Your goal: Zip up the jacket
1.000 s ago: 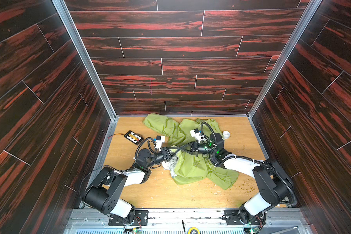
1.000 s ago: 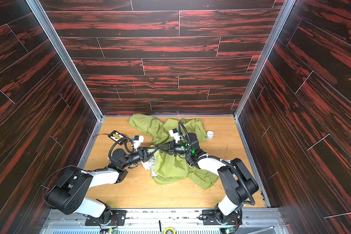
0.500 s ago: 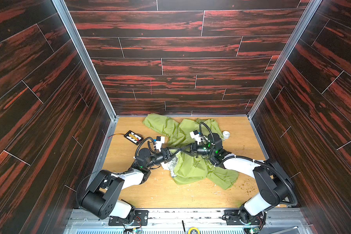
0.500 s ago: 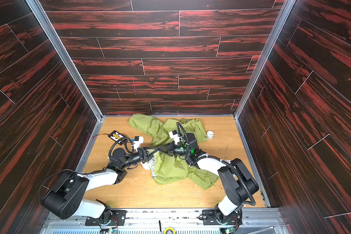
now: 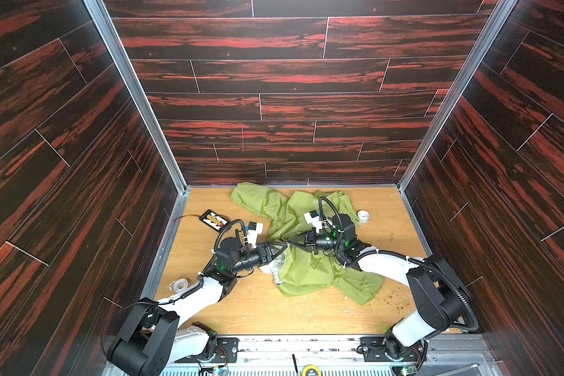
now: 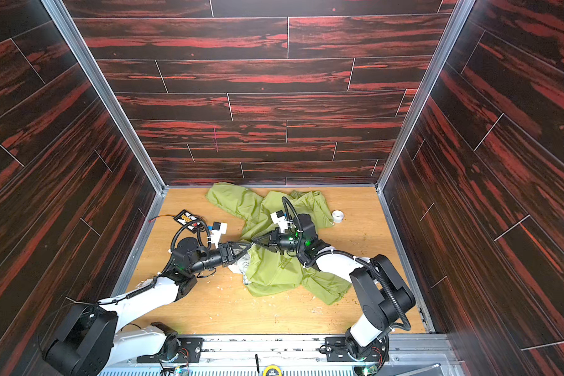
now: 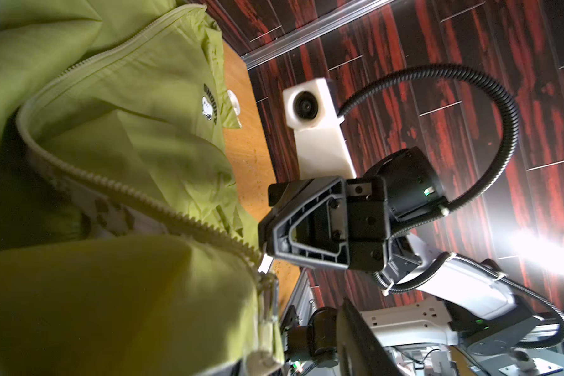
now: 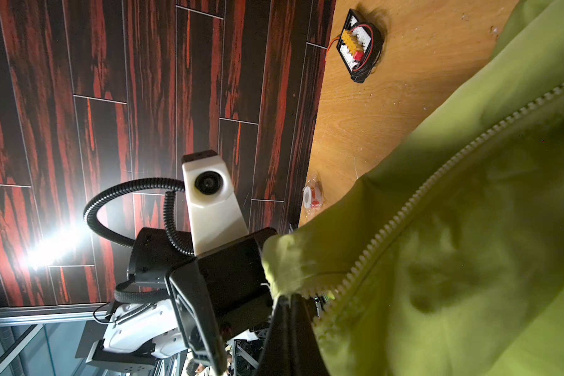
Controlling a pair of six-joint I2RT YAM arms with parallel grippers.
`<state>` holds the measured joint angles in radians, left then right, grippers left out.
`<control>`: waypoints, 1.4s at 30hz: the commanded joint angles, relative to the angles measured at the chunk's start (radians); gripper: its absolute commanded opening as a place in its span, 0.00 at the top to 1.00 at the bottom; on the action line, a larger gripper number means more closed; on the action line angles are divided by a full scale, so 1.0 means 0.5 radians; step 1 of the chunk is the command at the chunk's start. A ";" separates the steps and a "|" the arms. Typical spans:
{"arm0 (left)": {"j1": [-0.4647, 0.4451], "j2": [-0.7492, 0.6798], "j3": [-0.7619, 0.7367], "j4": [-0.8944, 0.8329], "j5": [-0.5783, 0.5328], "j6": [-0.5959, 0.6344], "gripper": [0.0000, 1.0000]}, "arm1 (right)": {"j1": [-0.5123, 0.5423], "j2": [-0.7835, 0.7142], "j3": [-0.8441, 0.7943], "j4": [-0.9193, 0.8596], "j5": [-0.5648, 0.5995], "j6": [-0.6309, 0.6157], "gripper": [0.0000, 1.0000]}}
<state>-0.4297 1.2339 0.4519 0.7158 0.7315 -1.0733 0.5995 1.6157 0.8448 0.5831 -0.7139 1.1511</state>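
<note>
Two high overhead views of the whole table (image 5: 274,312); two close, opposed wrist views across the jacket (image 7: 144,81).

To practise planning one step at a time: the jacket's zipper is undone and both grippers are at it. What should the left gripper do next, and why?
Probably close the left gripper on the jacket at its free zipper edge. Its fingers look parted beside it, the right gripper is shut on the zipper's end, and the teeth lie unjoined.
</note>
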 commanded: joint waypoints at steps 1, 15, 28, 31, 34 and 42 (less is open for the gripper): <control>-0.028 -0.021 0.075 -0.215 -0.004 0.183 0.54 | 0.014 -0.004 0.068 0.000 0.024 0.014 1.00; -0.048 0.018 -0.002 -0.061 0.016 0.105 0.95 | 0.019 -0.039 0.058 -0.104 0.116 -0.044 1.00; -0.048 -0.131 -0.105 -0.154 -0.017 0.136 1.00 | 0.002 -0.142 0.048 -0.331 0.328 -0.196 1.00; -0.046 -0.142 -0.112 -0.153 -0.021 0.131 1.00 | 0.003 -0.139 0.050 -0.333 0.331 -0.198 1.00; -0.048 -0.142 -0.100 -0.174 -0.038 0.131 1.00 | 0.007 -0.122 0.055 -0.298 0.292 -0.182 1.00; -0.041 -0.176 -0.105 -0.089 -0.209 0.047 0.59 | 0.056 -0.105 0.099 -0.293 0.256 -0.179 1.00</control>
<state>-0.4519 1.1755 0.4072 0.6289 0.6651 -1.0363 0.6170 1.5818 0.8604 0.4358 -0.5896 1.0718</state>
